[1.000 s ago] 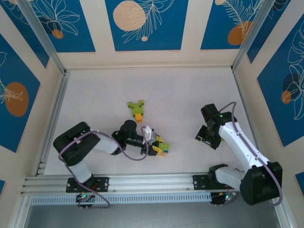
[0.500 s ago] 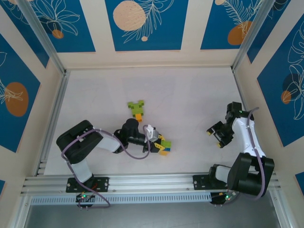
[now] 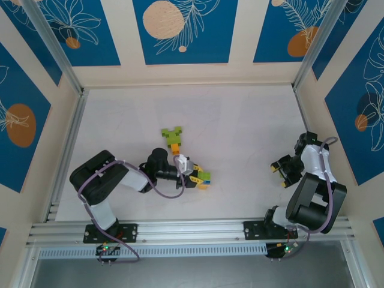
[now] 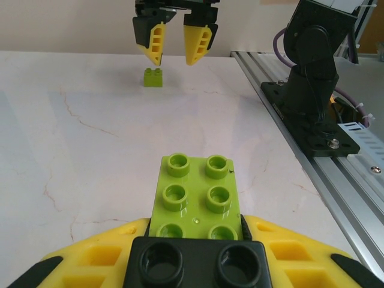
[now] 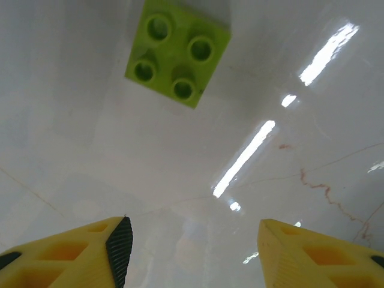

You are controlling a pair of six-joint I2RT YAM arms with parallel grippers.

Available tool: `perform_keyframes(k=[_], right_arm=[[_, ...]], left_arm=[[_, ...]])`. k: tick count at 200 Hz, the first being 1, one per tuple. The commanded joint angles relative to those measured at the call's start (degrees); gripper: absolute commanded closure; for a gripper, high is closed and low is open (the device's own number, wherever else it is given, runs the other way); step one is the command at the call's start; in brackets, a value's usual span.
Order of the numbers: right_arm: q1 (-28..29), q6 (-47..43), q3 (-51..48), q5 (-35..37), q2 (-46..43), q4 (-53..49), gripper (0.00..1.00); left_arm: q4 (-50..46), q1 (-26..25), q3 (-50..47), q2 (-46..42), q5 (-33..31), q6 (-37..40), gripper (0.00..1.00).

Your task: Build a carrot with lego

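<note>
**Right pincer hanging open over a loose green brick, left pincer clamping a brick clump**

Top view: The grey aluminium rail [image 3: 192, 231] along the near table edge is serving as the marker. The left gripper [image 3: 195, 178] is lying just beyond the rail's middle stretch. It is clamping shut on a small clump of plastic lego bricks [image 3: 203, 178], lime green with orange and blue showing. Farther from the rail, the part-built carrot [image 3: 173, 138], lime green studded bricks over an orange one, is lying alone on the white table [image 3: 240, 120]. The right gripper [image 3: 282, 171] is hanging beyond the rail's right end.

Left wrist view: The left gripper [image 4: 198, 225] is squeezing the clump [image 4: 195, 195]. The clump's lime green six-stud face is pointing its long axis straight away from the pincer, roughly alongside the rail [image 4: 336, 156]. Far down the rail's length, the right gripper [image 4: 175, 59] is hanging with jaws apart and nothing between them. A small lime green four-stud brick [image 4: 153, 77] is sitting on the table just beneath it.

Right wrist view: The right gripper [image 5: 195, 240] is standing open and empty. The four-stud brick [image 5: 177, 53] is lying ahead of the gap, shifted toward the black-padded finger. Being square, it is offering no long axis, and its sides are sitting at a slant to the jaw line. The right arm is plainly the nearer one. Picking it up is likely calling for a short reach forward and a twist of the wrist.

No writing is readable on any brick.
</note>
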Motion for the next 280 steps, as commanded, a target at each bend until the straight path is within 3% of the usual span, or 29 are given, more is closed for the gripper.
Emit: perform_keyframes(k=[1,64,207,249,280], right_arm=[[-2.58,-0.27,1.63,2.63,1.91,-0.12,0.4],[-5.21,0.42,8.67,1.96,9.15,0.2,0.4],[-1.84,5.34,10.78,0.86,18.68,4.76,0.41],[-1.22,5.29,10.79,1.05,19.36,5.16,0.55],[-1.65,4.49,11.1,1.23,19.47,5.01,0.57]], left_arm=[[-3.67,0.27,-2.28,2.17,0.64,0.22,0.69],[-4.83,-0.22,-1.36,1.37,1.06,0.26,0.69],[-6.29,-0.5,-1.71,0.13,0.73,0.96,0.69],[-6.85,-0.5,-1.62,0.14,0.63,1.13,0.69],[-7.01,-0.47,-1.49,0.05,0.51,1.21,0.69]])
